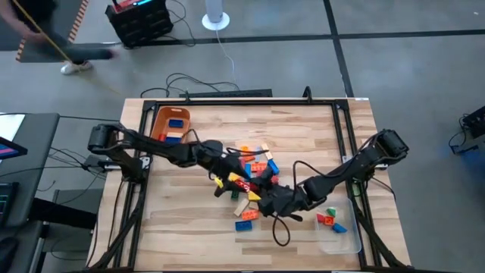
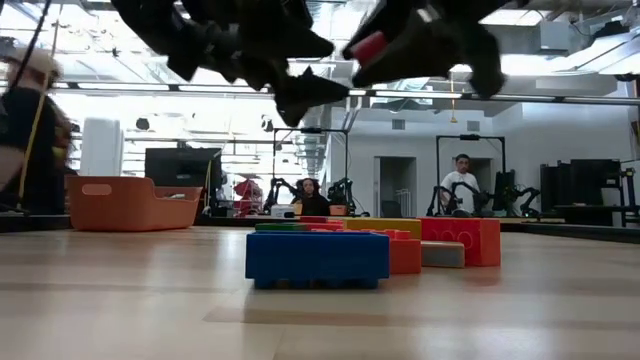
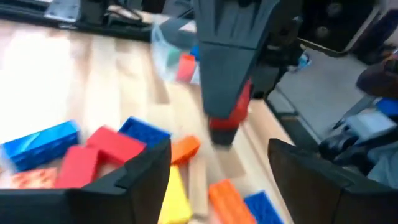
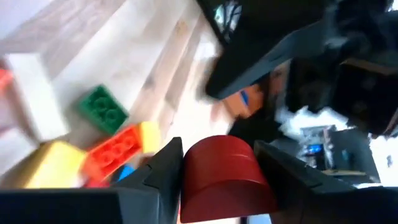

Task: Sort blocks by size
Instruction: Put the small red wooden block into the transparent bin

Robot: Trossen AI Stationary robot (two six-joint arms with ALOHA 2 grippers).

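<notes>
While you look at the right gripper (image 4: 217, 163), note the red block (image 4: 225, 180) pinched between its two dark fingers; the left wrist view shows the same red block (image 3: 231, 112) hanging from that claw above the wood, lifted clear of the pile. Just across from it your left gripper (image 3: 217, 165) faces the red piece with its fingers spread wide and nothing between them. From above, both claws meet over the middle of the table (image 1: 303, 129), the right gripper (image 1: 267, 199) a little nearer and to the right, the left gripper (image 1: 227, 173) just left of it.

Under and around them lie the loose blocks (image 1: 254, 163), a mixed heap of red, blue, orange, yellow and tan pieces in the table's centre. At table height you see a long blue block (image 2: 317, 258) nearest the camera, with a yellow one (image 2: 385, 226), an orange one (image 2: 404, 254) and a big red one (image 2: 460, 240) just behind it.

Farther out, the orange bin (image 1: 170, 125) sits at the far left corner with a few blocks inside, at least one of them blue. A clear tray (image 1: 339, 227) sits at the near right corner, holding a handful of small red, green and blue pieces. Beyond the table, people (image 2: 462, 182) show in the room behind.
</notes>
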